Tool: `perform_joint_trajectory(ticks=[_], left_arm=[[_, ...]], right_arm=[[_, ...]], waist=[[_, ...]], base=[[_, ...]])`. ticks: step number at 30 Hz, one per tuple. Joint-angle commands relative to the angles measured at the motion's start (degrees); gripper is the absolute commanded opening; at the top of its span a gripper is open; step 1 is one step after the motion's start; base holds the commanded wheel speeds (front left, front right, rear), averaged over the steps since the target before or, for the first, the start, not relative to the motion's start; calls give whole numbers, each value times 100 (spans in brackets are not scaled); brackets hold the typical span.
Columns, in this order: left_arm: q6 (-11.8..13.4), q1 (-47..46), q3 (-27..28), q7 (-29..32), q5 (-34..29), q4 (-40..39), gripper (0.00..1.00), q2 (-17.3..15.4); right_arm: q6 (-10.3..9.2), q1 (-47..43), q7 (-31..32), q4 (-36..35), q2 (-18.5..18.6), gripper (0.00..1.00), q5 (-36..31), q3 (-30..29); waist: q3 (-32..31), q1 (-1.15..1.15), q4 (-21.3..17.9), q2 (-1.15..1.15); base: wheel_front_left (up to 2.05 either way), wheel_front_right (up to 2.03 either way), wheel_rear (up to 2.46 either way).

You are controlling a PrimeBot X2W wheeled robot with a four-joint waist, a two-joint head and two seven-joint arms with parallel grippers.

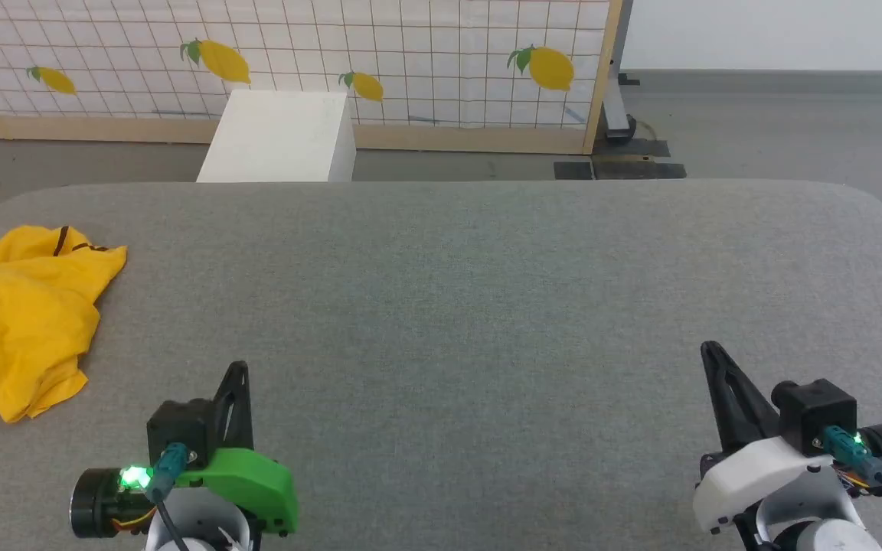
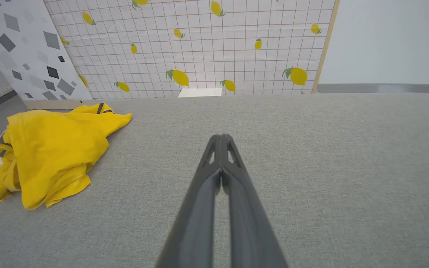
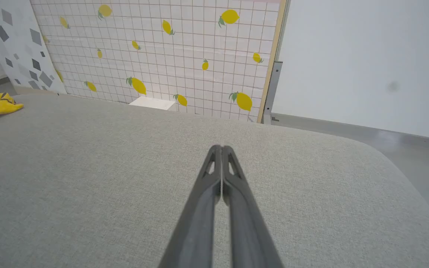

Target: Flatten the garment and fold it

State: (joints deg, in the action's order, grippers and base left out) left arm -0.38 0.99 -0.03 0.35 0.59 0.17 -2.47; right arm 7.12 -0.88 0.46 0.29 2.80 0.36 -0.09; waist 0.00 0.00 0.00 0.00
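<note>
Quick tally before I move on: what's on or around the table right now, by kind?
yellow T-shirt: 1, crumpled at the left edge of the grey table
grippers: 2, left gripper and right gripper, both shut and holding nothing
white box: 1, beyond the table's far edge
Total: 4

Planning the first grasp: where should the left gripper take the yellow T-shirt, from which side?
Probably the T-shirt's loose near corner, with the left gripper coming from the robot's right: that flap lies thin and free; the middle is bunched.
</note>
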Motion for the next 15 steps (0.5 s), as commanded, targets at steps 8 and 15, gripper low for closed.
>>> perform_joint_trajectory(ticks=[8, 15], left_arm=[[38, -99, 3, -35, -59, -17, 0, -41], [38, -99, 3, -35, -59, -17, 0, -41]], right_arm=[[36, 88, -46, -29, 8, 0, -36, 9], [36, 88, -46, -29, 8, 0, -36, 9]], waist=[[0, 0, 0, 0], [0, 0, 0, 0]], base=[[0, 0, 0], [0, 0, 0]])
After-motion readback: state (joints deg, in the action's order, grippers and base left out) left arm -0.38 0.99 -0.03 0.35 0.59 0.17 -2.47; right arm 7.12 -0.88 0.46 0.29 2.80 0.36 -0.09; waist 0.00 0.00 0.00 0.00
